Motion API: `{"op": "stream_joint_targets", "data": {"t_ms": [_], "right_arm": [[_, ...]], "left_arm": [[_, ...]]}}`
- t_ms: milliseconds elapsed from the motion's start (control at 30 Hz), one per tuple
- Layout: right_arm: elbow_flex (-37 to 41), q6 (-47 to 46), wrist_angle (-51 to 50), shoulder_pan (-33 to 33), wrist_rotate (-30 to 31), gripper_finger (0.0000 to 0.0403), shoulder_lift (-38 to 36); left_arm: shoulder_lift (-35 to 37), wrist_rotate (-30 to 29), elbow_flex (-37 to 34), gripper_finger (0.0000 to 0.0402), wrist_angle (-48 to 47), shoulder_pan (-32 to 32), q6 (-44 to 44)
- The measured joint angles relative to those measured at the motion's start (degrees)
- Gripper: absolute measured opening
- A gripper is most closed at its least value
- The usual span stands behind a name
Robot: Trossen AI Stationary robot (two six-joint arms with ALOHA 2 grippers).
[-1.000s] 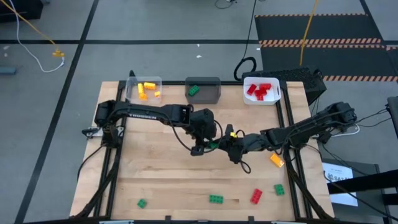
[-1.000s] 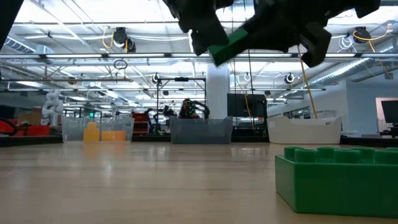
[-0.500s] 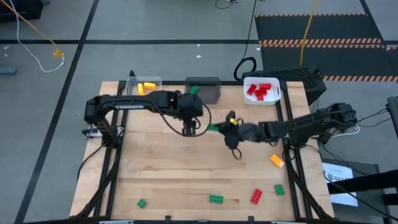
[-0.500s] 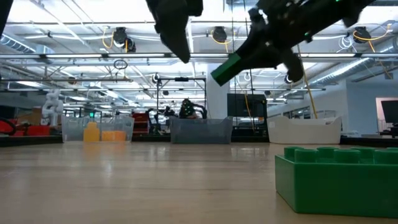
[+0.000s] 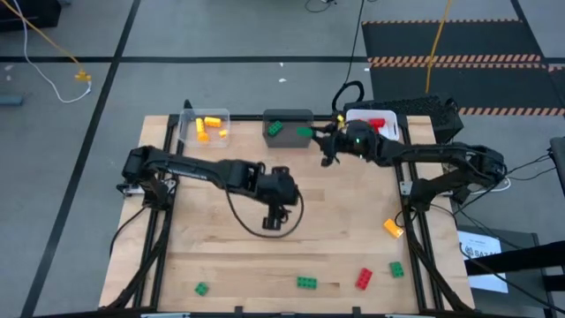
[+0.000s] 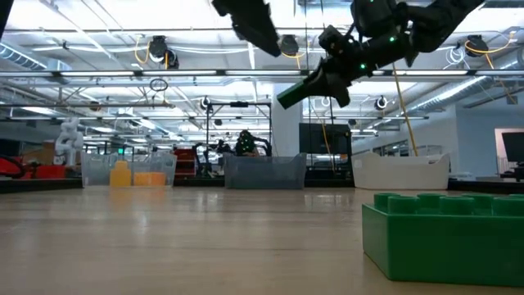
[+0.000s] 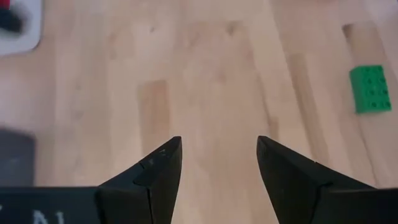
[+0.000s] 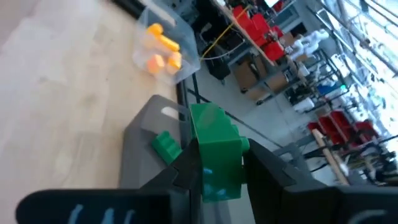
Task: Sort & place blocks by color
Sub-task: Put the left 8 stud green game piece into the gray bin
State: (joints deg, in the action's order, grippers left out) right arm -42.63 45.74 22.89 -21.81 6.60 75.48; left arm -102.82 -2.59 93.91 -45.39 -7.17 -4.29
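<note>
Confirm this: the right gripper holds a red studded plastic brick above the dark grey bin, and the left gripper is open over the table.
Wrong colour. The right gripper holds a green studded plastic brick above the dark grey rectangular bin, as the right wrist view shows. The left gripper is indeed open over the wooden table.

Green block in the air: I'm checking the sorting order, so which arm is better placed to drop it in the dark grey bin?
Right. The right hand grips the green block beside the dark grey bin; the left hand is open, empty, mid-table.
</note>
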Motion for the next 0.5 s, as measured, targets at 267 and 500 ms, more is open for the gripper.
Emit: {"op": "stream_joint_targets", "data": {"t_ms": [267,500], "right_arm": [[-6.7,-0.7,-4.7,-2.9,-3.9,0.0075,7.2],[-12.1,-0.2,-5.6,-4.5,-3.9,0.0075,14.3]], "left_arm": [[-7.2,0.0,0.0,0.0209,5.0,-3.2,-0.9],[-13.8,2.6,-0.1,0.0209,6.5,-5.6,1.8]]}}
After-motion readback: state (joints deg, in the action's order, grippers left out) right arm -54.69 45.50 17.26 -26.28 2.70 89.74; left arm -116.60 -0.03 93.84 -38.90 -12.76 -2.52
